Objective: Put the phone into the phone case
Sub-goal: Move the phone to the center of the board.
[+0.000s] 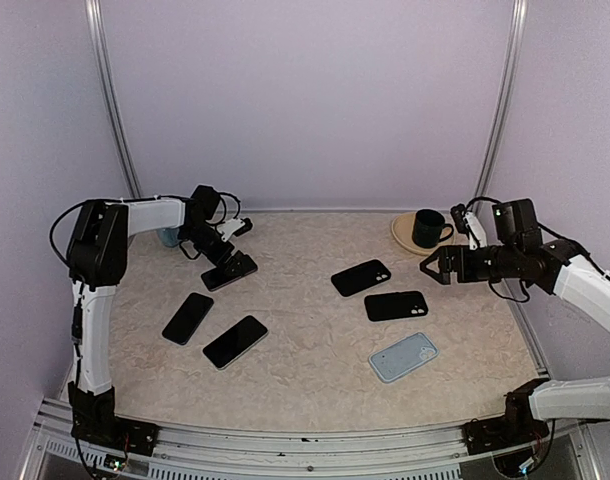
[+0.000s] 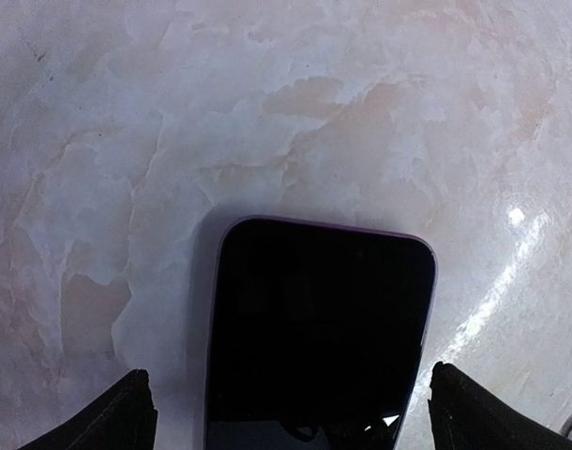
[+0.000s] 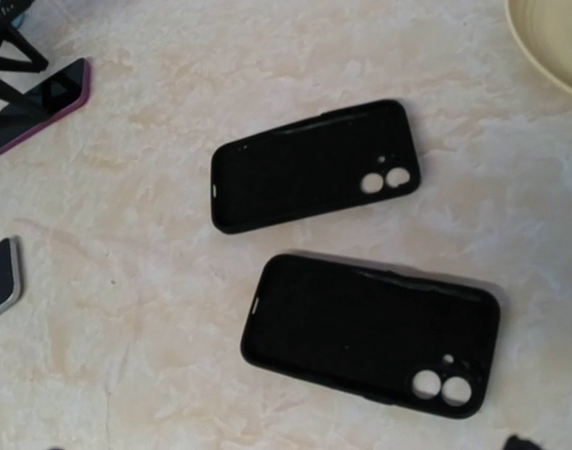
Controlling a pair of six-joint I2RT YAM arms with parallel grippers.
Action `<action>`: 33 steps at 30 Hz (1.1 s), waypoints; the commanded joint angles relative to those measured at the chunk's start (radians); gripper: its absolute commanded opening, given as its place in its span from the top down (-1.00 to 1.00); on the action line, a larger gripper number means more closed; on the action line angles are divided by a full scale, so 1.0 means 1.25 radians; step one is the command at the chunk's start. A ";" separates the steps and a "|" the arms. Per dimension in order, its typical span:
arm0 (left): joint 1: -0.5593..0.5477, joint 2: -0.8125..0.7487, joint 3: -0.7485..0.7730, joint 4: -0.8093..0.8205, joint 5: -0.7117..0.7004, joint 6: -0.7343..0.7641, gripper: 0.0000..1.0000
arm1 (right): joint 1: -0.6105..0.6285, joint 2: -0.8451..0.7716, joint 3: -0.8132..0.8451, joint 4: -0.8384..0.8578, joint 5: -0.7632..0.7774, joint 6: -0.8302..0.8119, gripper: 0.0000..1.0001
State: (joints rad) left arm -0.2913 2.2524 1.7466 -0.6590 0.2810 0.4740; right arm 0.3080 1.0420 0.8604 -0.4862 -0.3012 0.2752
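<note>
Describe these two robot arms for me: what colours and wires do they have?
The left arm and right arm have white tube-like links joined by chunky black joint blocks. Thin black cables loop outside along them. Each ends in two black fingers.

Black mug [image 1: 426,229] upright on beige plate [image 1: 399,232], far right corner; marbled tabletop [image 1: 305,300]; pale walls [image 1: 305,100].

The top view looks down from above and behind over the whole table [image 1: 315,340]. The left wrist view sits close above one phone [image 2: 319,337]. The right wrist view, farther off, shares that phone and shows two cases [image 3: 314,178].
</note>
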 commanded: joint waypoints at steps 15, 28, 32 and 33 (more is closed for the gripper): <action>0.000 0.062 0.035 -0.039 0.030 0.032 -0.95 | -0.010 0.032 -0.004 0.020 -0.013 0.010 -0.99; -0.044 0.062 0.021 -0.052 0.011 0.025 -0.72 | -0.009 0.015 -0.009 0.014 -0.008 0.008 -0.99; -0.049 0.064 0.002 -0.039 -0.013 0.021 -0.72 | -0.010 0.009 -0.012 0.013 -0.008 0.009 -0.99; -0.050 0.064 0.000 -0.035 -0.024 0.020 -0.71 | -0.010 0.007 -0.013 0.013 -0.007 0.010 -0.99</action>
State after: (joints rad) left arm -0.3408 2.2955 1.7828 -0.6724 0.2764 0.5060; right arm 0.3080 1.0737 0.8524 -0.4789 -0.3103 0.2821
